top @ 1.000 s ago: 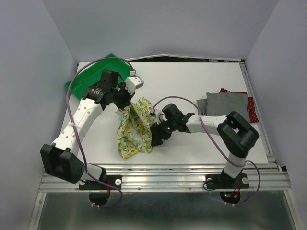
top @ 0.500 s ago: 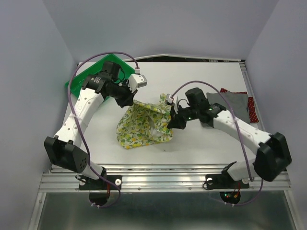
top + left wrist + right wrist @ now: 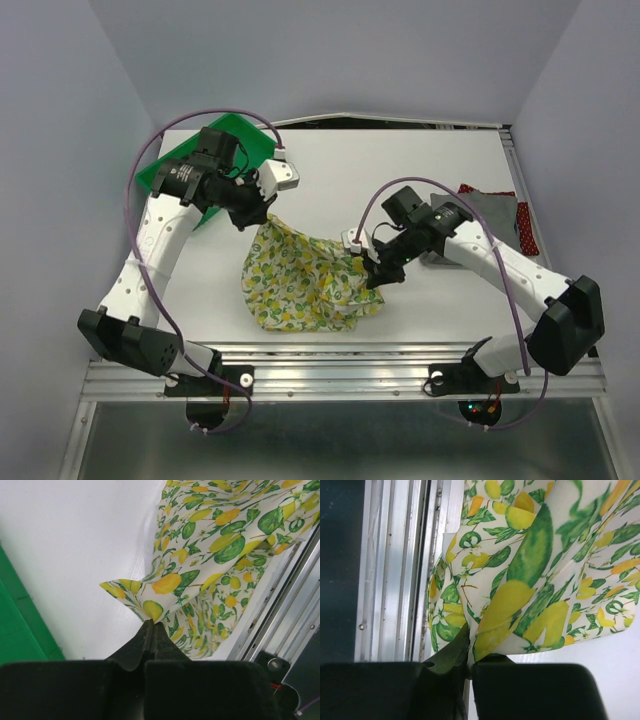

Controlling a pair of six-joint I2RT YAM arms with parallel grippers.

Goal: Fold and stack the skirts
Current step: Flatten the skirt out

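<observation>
White table [image 3: 400, 170]: lemon skirt [image 3: 300, 285] spans left-right (edge raised), left claw [image 3: 262, 222] and right claw [image 3: 372, 272] pinching it.

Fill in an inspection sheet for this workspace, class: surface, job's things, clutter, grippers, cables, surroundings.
Surface: white table.
Job's things: lemon-print skirt stretched between both arms, its lower part bunched on the table; grey skirt at the right edge, dark red skirt showing beside it.
Clutter: green tray at the far left corner.
Grippers: left gripper and right gripper each shut on the lemon-print skirt.
Cables: purple cable looping along each arm.
Surroundings: pale walls; metal rail at the near edge.
</observation>
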